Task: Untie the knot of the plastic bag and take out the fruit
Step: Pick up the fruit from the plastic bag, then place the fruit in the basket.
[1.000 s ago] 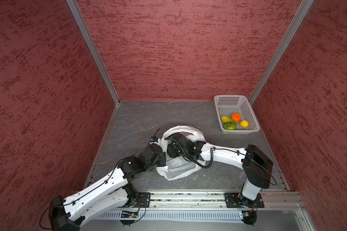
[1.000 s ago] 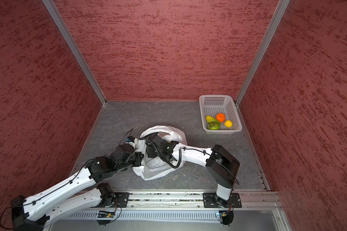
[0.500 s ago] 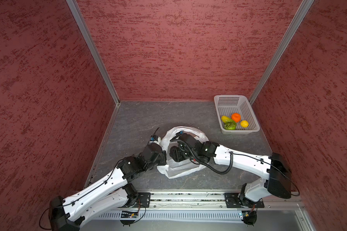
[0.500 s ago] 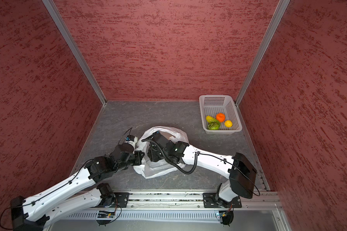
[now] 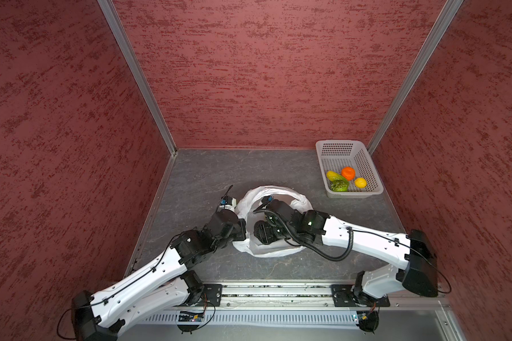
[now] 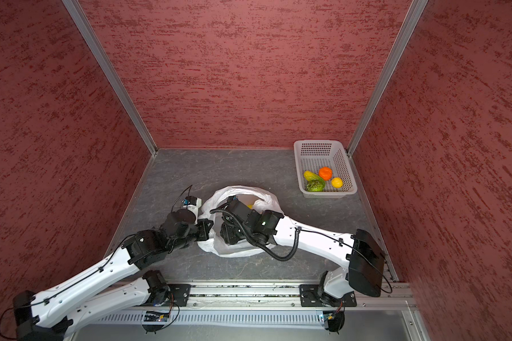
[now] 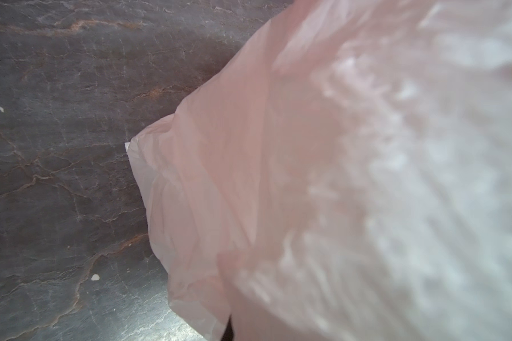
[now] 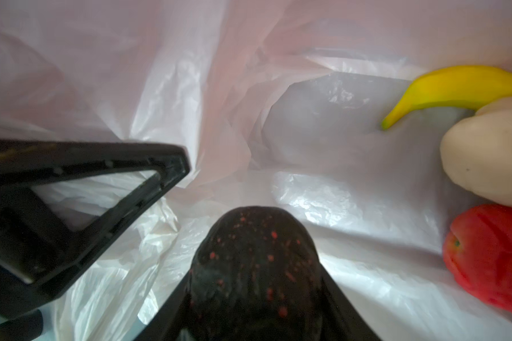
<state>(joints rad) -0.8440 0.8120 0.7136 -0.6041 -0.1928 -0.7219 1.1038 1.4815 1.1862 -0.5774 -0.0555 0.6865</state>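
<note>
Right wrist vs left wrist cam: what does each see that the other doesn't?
Right wrist only: banana, whitish fruit, red fruit and dark speckled fruit, all inside. Left wrist only: grey tabletop. Both: the plastic bag, seen from inside by the right wrist, from outside by the left.

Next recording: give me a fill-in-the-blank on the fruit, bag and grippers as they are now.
The basket holds ___ pieces of fruit. The right gripper, jaws closed on the dark fruit, is ___ the plastic bag. The banana there is coloured ___.
Missing words: four; inside; yellow.
</note>
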